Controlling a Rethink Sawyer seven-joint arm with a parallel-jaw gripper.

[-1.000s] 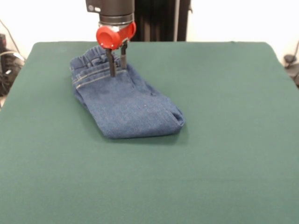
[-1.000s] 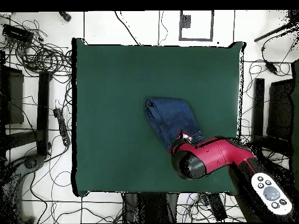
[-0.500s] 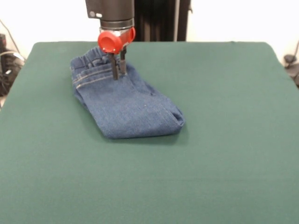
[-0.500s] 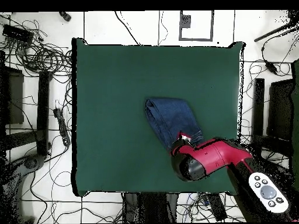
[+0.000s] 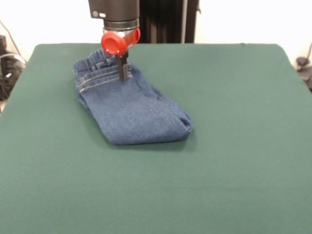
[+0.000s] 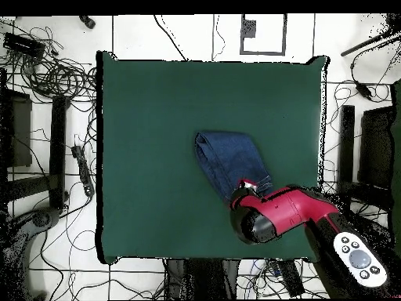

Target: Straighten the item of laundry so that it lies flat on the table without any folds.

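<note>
Front view, left to right: the table (image 5: 243,161) is bare green felt on its left margin, then the jeans (image 5: 129,109) lie in the far-left part of the top, well away from the near and right edges. Waistband (image 5: 95,63) sits at the far-left end of the garment; the body runs diagonally toward near-right and ends in a doubled-over fold (image 5: 183,124), so the legs look tucked under or folded back, not laid out. Cuffs are not visible.

The gripper (image 5: 123,77) comes down from above onto the denim just right of the waistband, tips touching the cloth. Its fingers (image 5: 122,70) stand pressed together with no gap between them, apparently pinching a bit of the top layer; how much fabric is caught can't be resolved.

Right of the garment the table is plain felt to its right edge.

Overhead view agrees: the jeans sit right of centre, and the red arm (image 6: 286,212) covers the waistband end.

Judged step: grasp made near the waist, unfolding not yet begun. The next move probably calls for a lift and a pull away from the folded end so the legs peel open; risk is dragging the whole bundle without opening it if only one layer is held
</note>
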